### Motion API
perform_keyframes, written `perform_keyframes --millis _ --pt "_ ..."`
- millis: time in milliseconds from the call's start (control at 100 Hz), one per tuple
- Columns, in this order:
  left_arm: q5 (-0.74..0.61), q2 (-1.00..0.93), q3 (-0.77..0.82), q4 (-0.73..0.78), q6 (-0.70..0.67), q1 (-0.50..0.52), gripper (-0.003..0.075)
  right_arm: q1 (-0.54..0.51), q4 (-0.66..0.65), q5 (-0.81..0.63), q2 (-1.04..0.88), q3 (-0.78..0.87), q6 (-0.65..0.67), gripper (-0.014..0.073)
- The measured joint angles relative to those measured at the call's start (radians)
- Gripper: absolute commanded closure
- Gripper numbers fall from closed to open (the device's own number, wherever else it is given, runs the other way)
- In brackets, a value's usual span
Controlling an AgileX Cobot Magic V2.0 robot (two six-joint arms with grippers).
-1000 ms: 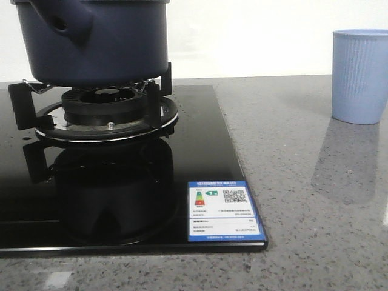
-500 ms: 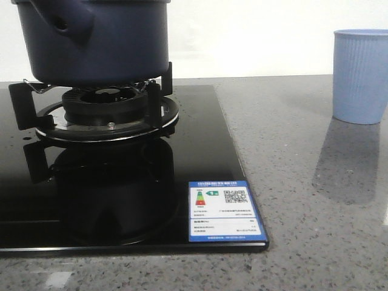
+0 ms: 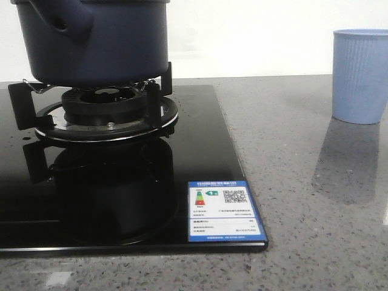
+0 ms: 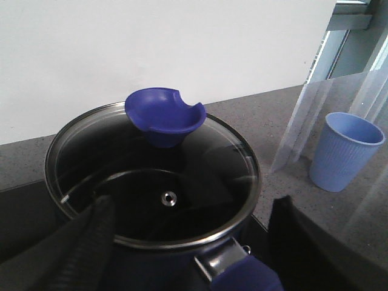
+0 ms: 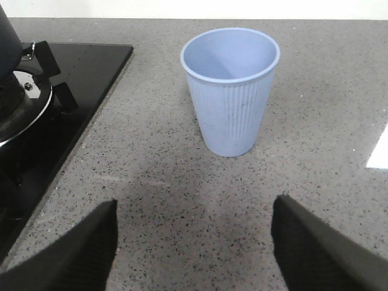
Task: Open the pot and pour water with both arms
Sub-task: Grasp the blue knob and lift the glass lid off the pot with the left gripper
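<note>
The dark navy pot [image 3: 91, 42] stands on the burner grate [image 3: 91, 112] of the black stove at the left. In the left wrist view the pot [image 4: 151, 242] has a glass lid [image 4: 151, 176] with a steel rim and a blue bowl-shaped knob [image 4: 165, 116]. Its stubby blue handle [image 4: 242, 276] points toward my left gripper [image 4: 191, 206], which is open above the pot's near rim and empty. My right gripper [image 5: 194, 206] is open and empty over the counter, short of the light blue ribbed cup [image 5: 230, 91]. No arm shows in the front view.
The light blue cup [image 3: 361, 76] stands at the far right of the grey speckled counter [image 3: 303, 182]. The black glass stove top [image 3: 121, 200] carries a blue energy label [image 3: 223, 211] at its front right corner. A white wall is behind.
</note>
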Motion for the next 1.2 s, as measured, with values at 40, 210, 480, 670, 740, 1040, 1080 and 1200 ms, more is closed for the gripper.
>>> perform_keyframes --millis 40,210,480,670,740,1040,1080,1200 --pt "-0.005 0.03 -0.022 -0.003 0.01 -0.004 0.0151 0.0 0.0 0.0 0.0 0.0 0.0 0.0126" --pt "-0.008 0.17 -0.113 -0.022 0.049 -0.004 0.0151 0.0 0.0 0.0 0.0 0.0 -0.001 0.0126" --pt "0.011 0.336 -0.248 -0.041 0.078 -0.01 0.0151 0.0 0.0 0.0 0.0 0.0 -0.001 0.0126" --pt "0.047 0.42 -0.309 -0.053 0.11 -0.01 0.0151 0.0 0.0 0.0 0.0 0.0 -0.001 0.0126" --pt "0.054 0.437 -0.325 -0.061 0.131 -0.01 0.0151 0.0 0.0 0.0 0.0 0.0 -0.001 0.0126" --pt "0.066 0.475 -0.335 -0.083 0.249 -0.024 0.0156 0.0 0.0 0.0 0.0 0.0 -0.001 0.0126" --pt "0.066 0.475 -0.335 -0.083 0.253 -0.026 0.0164 0.0 0.0 0.0 0.0 0.0 -0.001 0.0126" --pt "0.066 0.475 -0.337 -0.084 0.257 -0.028 0.0244 0.0 0.0 0.0 0.0 0.0 -0.001 0.0126"
